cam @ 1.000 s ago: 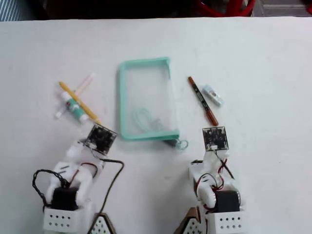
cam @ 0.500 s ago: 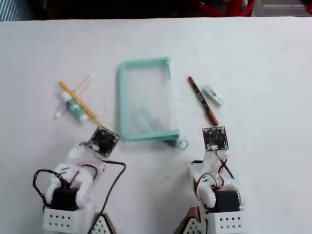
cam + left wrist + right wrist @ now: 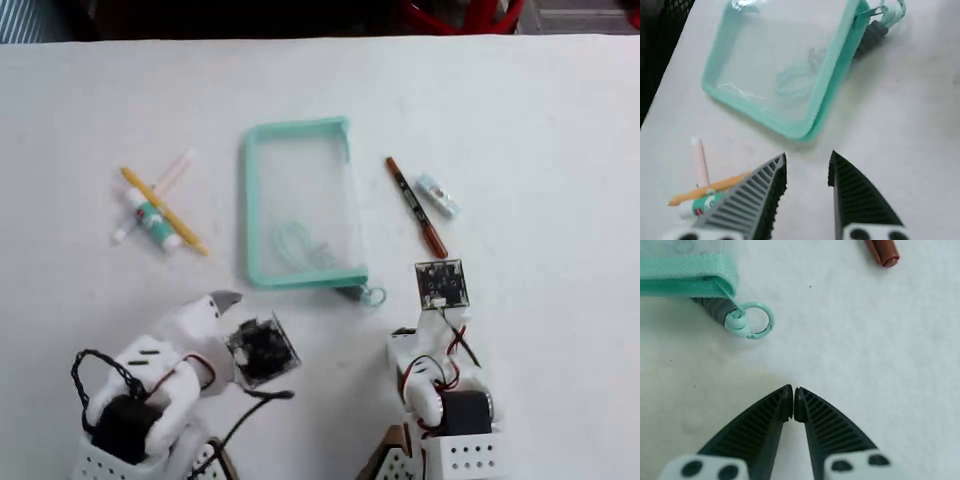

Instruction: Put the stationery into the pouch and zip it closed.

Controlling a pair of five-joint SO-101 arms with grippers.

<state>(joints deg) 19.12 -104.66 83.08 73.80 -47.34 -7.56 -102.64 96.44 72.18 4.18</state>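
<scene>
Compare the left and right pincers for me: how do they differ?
The left pincer is open, with a clear gap between its tips; the right pincer is shut, tips touching. The left pincer points at a corner of the pouch; the right pincer hangs over bare table near the pouch's ring pull. Both are empty.

1 pouch [image 3: 246, 210], 1 pencil [image 3: 190, 238], 1 pink stick [image 3: 175, 170], 1 tube [image 3: 150, 218] (green label), 1 brown pen [image 3: 417, 208], 1 small blue item [image 3: 437, 195]

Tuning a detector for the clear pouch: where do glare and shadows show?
Left wrist view: white glare streaks on the pouch film, soft shadow beside its zipper edge. Right wrist view: the right gripper shades the table beside it.
</scene>
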